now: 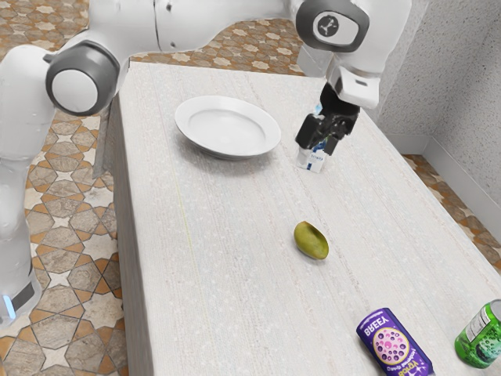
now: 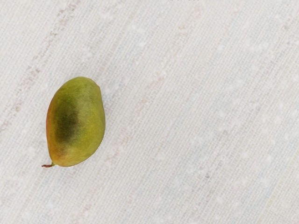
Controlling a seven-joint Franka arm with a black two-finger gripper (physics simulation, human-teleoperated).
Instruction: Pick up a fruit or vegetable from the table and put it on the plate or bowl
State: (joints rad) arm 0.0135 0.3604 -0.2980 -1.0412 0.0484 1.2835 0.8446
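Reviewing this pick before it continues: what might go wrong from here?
The gripper hangs open just by a small carton, so moving off it might knock the carton over. The mango is rounded and lies loose on the table, so it may roll or slip as the gripper closes. The plate is shallow; the fruit might roll off.

Mango (image 2: 74, 122) skin smooth, matt; plate (image 1: 227, 125) glossy ceramic; table (image 1: 235, 298) rough, streaked pale stone look.
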